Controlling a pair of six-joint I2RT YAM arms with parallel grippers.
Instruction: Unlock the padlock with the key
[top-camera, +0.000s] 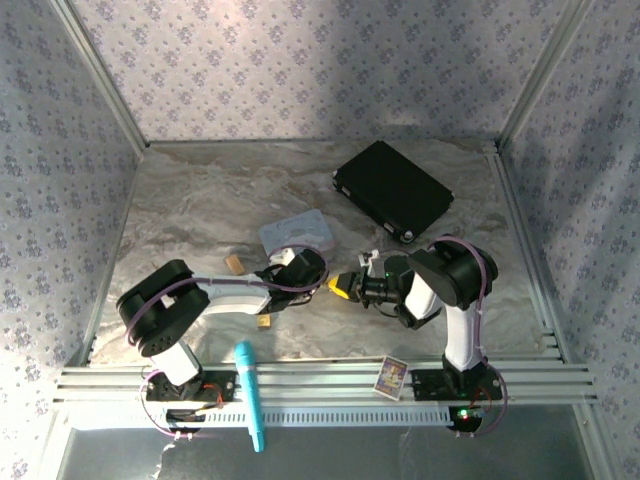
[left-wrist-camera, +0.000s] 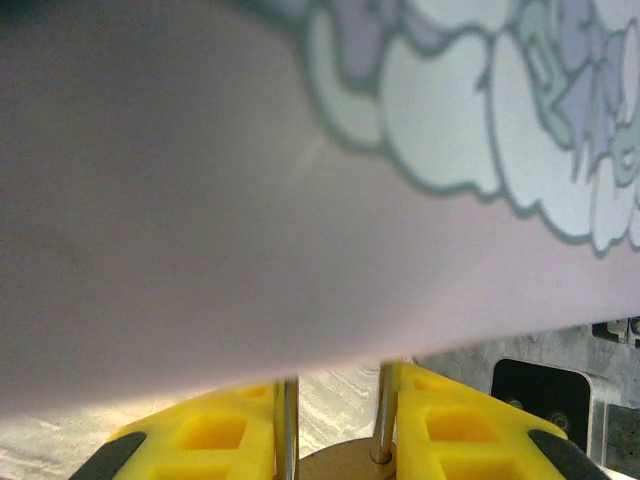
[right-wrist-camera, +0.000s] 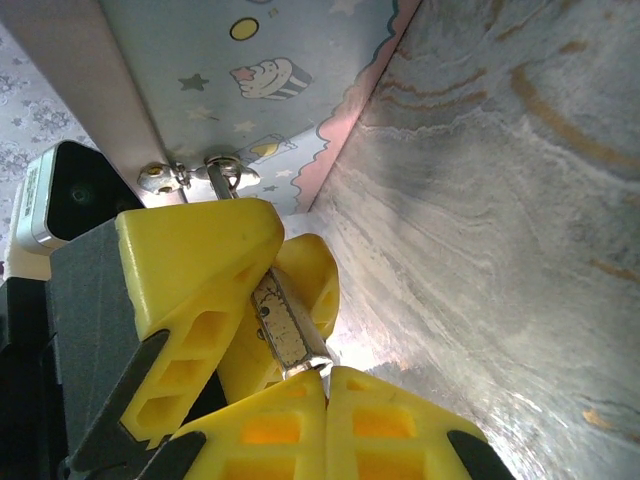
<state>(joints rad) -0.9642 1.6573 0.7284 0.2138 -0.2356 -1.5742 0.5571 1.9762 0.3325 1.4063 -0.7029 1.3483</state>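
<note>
In the left wrist view, my left gripper (left-wrist-camera: 335, 400) is shut on the padlock (left-wrist-camera: 345, 462). Its two silvery shackle legs rise between the yellow fingers (left-wrist-camera: 215, 432). In the right wrist view the padlock (right-wrist-camera: 283, 318) shows a worn metal face and is clamped between the left arm's yellow fingers (right-wrist-camera: 195, 255). My right gripper (right-wrist-camera: 327, 378) is shut, with its tips against the padlock's near end. A small silvery glint of the key (right-wrist-camera: 316, 361) shows at that joint; the rest of it is hidden. From above, the left gripper (top-camera: 312, 272) and right gripper (top-camera: 340, 287) meet mid-table.
The pastel tin box (top-camera: 297, 233) lies just behind the grippers, close over the left wrist camera (left-wrist-camera: 300, 180). A black case (top-camera: 392, 190) lies at the back right. A tan block (top-camera: 233, 263), a tiny gold cube (top-camera: 265, 321), a teal pen (top-camera: 250, 395) and a card (top-camera: 391, 377) lie nearer.
</note>
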